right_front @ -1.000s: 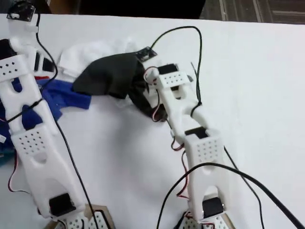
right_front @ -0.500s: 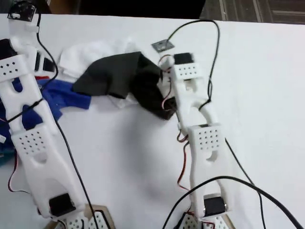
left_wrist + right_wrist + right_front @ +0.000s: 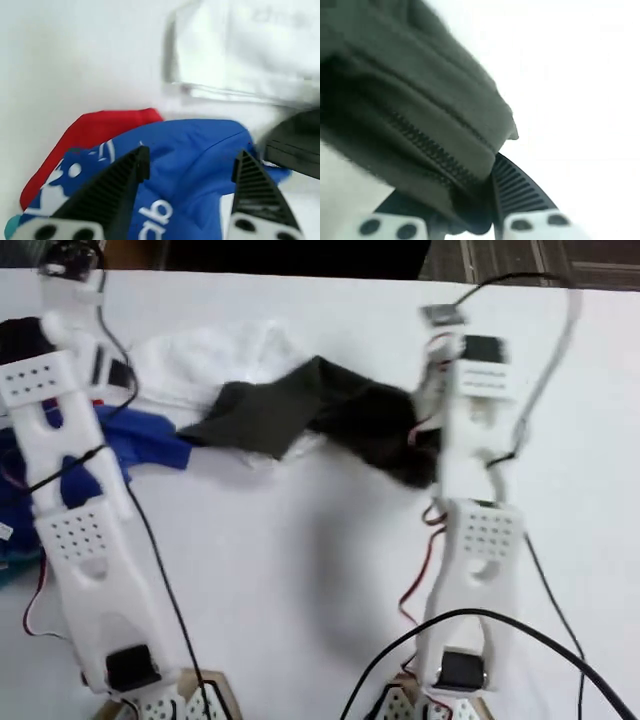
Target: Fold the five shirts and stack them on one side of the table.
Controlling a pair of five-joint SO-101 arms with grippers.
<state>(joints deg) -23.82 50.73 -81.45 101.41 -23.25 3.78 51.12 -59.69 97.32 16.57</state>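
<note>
right jaws clamped on the dark shirt (image 3: 300,410), left jaws wide open just above the blue shirt (image 3: 175,200), red shirt (image 3: 100,125) peeking from under it, white shirt (image 3: 200,360) bunched nearby on the counter (image 3: 300,570)

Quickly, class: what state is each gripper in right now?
Left gripper: open, over the blue shirt.
Right gripper: closed on the dark shirt.
</note>
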